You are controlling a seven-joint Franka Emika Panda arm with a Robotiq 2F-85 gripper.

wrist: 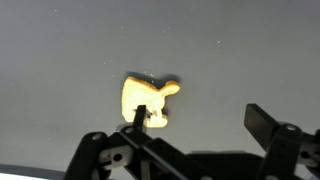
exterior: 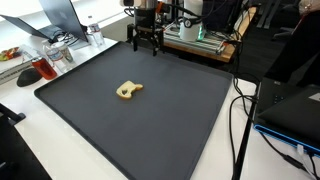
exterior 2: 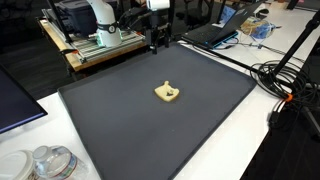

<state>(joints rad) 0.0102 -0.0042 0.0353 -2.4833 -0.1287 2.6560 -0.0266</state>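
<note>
The hand point(exterior: 146, 42) is seen hanging over one edge of the mat, its two fingers spread fully apart and nothing held between them; the same is shown in the wrist view point(wrist: 197, 125), where part of the piece is seen in the gap, on the mat below. The pale yellow piece point(exterior: 128, 90), small, flat and irregular in outline, is found near the middle of the mat, well apart from the hand and touched by nothing. In the wrist view the piece point(wrist: 148, 97) is partly overlapped by the tip of one finger. Any lettering in the scene is too small to be read.

The piece is carried by a large dark grey mat point(exterior: 180, 125), which is laid on a white worktop point(exterior: 35, 145). Around the mat, an office or lab setting is shown:

- an open laptop point(exterior 2: 215, 35) beyond one corner
- loose black cables point(exterior 2: 290, 75) running along one side
- clear plastic containers point(exterior 2: 50, 162) at a near corner
- a red object point(exterior: 45, 68), too small to be identified

The way between hand and piece is blocked by nothing.
</note>
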